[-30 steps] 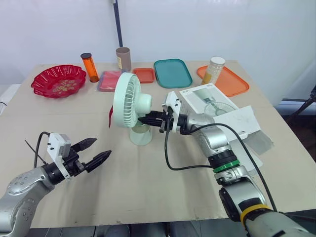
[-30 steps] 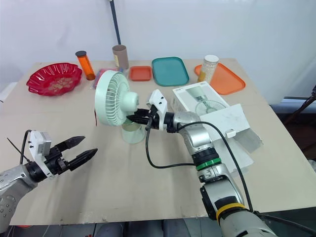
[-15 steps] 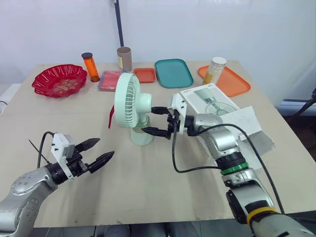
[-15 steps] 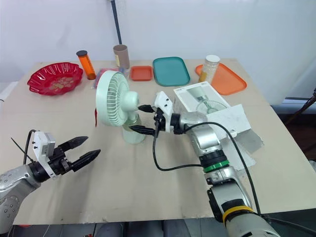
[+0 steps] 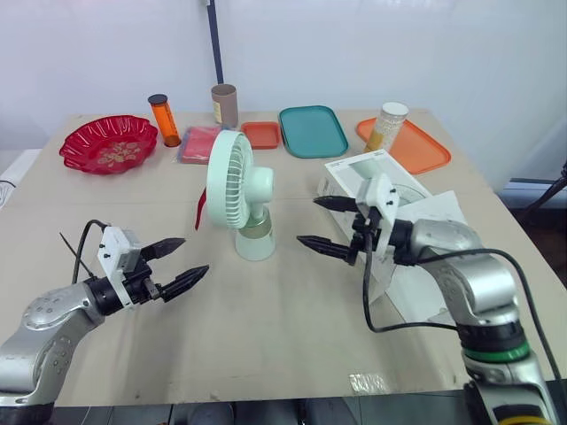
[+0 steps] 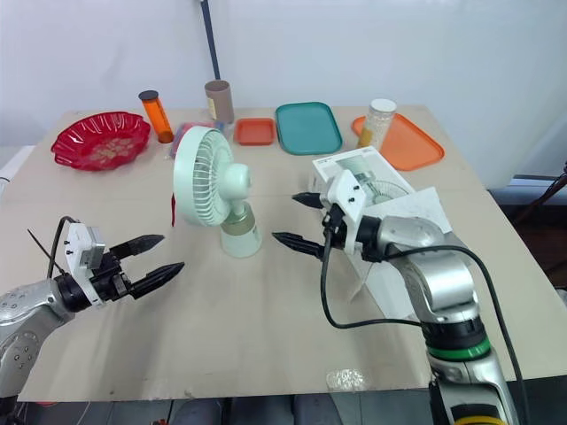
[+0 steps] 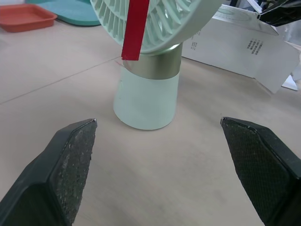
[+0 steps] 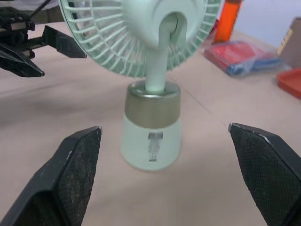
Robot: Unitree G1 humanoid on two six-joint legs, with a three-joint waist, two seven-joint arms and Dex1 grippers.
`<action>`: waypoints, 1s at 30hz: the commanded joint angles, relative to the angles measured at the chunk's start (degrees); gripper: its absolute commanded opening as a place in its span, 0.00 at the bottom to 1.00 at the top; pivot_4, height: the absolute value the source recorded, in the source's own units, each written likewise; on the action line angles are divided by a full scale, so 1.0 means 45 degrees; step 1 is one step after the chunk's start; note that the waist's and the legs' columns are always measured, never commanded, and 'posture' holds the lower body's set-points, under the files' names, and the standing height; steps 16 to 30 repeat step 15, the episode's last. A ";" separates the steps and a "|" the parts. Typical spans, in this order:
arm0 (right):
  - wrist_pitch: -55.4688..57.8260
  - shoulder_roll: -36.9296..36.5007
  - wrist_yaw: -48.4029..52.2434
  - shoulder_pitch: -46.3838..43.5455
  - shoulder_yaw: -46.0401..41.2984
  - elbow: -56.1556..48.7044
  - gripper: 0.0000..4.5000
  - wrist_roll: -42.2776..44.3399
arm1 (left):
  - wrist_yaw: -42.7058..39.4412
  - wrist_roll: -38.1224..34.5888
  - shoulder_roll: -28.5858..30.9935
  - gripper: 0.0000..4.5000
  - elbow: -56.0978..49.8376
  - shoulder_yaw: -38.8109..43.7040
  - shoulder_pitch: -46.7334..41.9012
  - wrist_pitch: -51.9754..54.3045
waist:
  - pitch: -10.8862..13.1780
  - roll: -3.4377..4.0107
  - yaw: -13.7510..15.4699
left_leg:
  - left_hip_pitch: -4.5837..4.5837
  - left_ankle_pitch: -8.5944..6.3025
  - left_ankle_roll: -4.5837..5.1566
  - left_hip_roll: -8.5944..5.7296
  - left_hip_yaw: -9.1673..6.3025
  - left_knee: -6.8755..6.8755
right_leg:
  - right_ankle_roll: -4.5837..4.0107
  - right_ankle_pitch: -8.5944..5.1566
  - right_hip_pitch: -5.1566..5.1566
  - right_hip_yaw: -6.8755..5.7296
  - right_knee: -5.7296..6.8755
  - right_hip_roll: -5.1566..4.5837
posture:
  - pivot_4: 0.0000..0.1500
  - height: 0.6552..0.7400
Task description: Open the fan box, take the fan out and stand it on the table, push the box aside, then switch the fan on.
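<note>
Fan [image 5: 239, 190] stands upright mid-frame, a red strip [image 7: 134, 28], perhaps ribbon, on its grille. Right gripper [image 5: 306, 220], spread, centre-right near it; left gripper [image 5: 196, 255], spread, lower left.

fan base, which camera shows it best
The right wrist view: the fan base sits central and close, gold band and small label facing it. The left wrist view shows its plain opposite side, also close. The eye views show it from above, farther off.

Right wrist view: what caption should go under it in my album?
Mint-green fan stands upright on the table, facing away from the open right end effector.
</note>
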 commanded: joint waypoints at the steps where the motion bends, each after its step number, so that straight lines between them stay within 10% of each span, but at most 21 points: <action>1: 0.0831 -0.0200 -0.0898 0.0662 -0.1088 -0.1427 0.98 0.0746 | -0.0220 0.0305 0.0053 1.00 0.0379 0.0025 -0.0606 -0.0646 | -0.0001 -0.0002 0.0003 | -0.0001 0.0000 0.0000 -0.0001 0.0000 0.0000 | 0.0000 0.0000 -0.0001 0.0000 -0.0001 0.0000 | 1.00 1.00; 30: -0.0314 0.0320 -0.2088 0.2086 -0.0629 -0.0844 0.98 0.0334 | -0.0055 0.0925 -0.0240 1.00 0.0946 -0.0018 -0.0460 -0.1334 | 0.0000 0.0000 -0.0024 | 0.0003 -0.0001 0.0001 0.0011 0.0005 -0.0004 | 0.0000 -0.0001 -0.0005 0.0011 0.0000 0.0015 | 1.00 1.00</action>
